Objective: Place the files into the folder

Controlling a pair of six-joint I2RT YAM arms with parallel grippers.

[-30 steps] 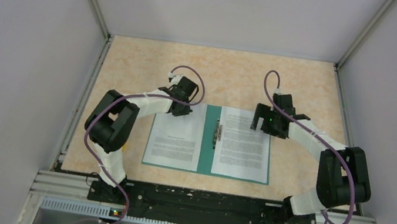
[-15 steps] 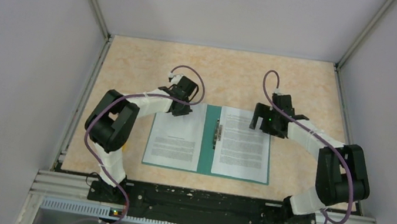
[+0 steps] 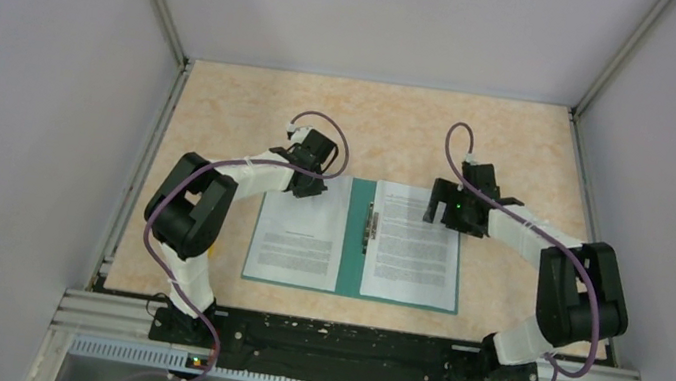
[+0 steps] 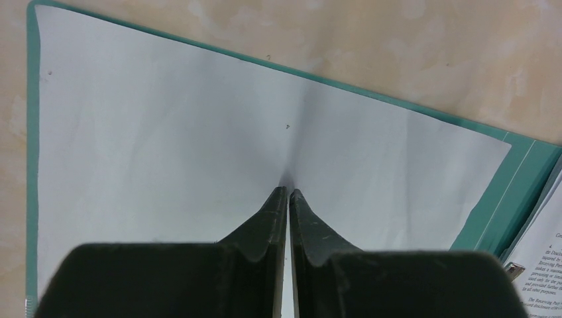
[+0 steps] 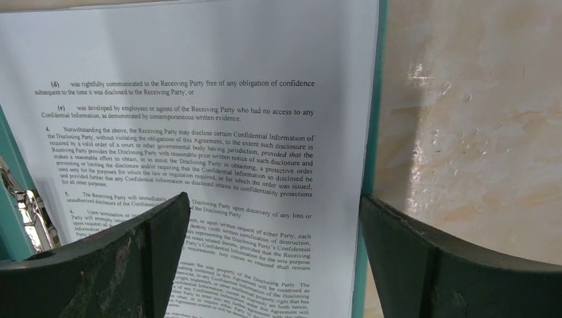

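Observation:
The teal folder (image 3: 353, 253) lies open on the table, one white sheet of the files on each half. The left sheet (image 3: 296, 240) shows its blank upper part in the left wrist view (image 4: 166, 146). My left gripper (image 3: 308, 189) (image 4: 289, 191) rests at that sheet's top edge, shut, and a soft shadow runs from its tips. The right sheet (image 3: 414, 247) carries printed text (image 5: 199, 132). My right gripper (image 3: 442, 212) (image 5: 275, 199) hovers wide open over that sheet's upper right part, straddling its right edge and the folder rim (image 5: 371, 132), with nothing held.
A metal fastener (image 3: 371, 226) (image 5: 26, 205) runs along the folder's spine. Bare beige tabletop (image 3: 522, 147) surrounds the folder. Grey walls (image 3: 43, 106) enclose three sides. The black base rail (image 3: 321, 342) lies at the near edge.
The right arm has drifted slightly left over the right sheet. The left arm and both sheets have stayed where they were.

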